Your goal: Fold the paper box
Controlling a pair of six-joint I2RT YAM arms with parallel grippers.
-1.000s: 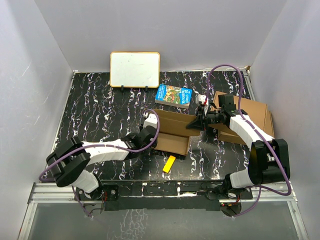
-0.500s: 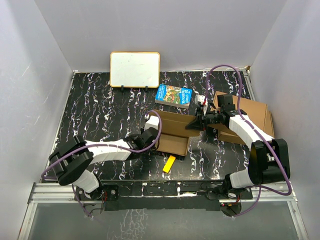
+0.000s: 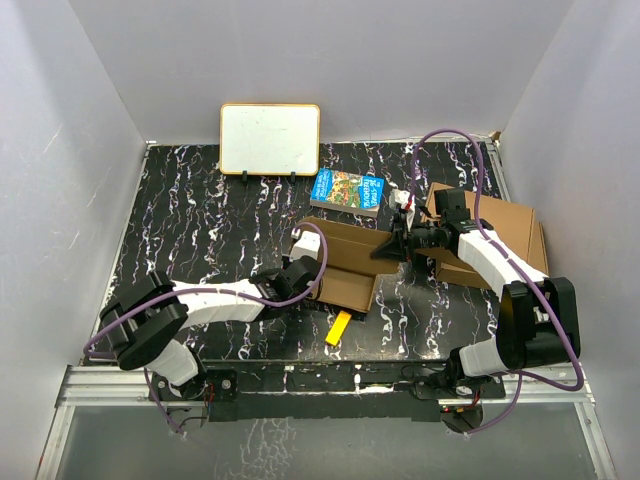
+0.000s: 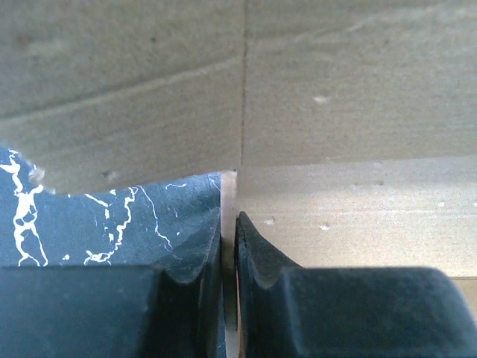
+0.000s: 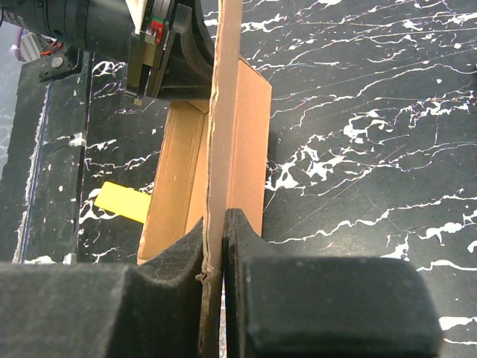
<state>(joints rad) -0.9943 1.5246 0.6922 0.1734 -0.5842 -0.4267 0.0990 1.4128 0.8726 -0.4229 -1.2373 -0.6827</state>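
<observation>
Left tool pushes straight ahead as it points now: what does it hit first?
The paper box: the left tool pinches its edge, and cardboard fills the view just ahead. Depth unclear.

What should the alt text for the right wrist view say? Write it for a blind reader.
The right gripper pinches the thin upright edge of a brown cardboard box. Beyond it, the left gripper is at the box's far end on a black marbled table, with a yellow strip nearby.
</observation>
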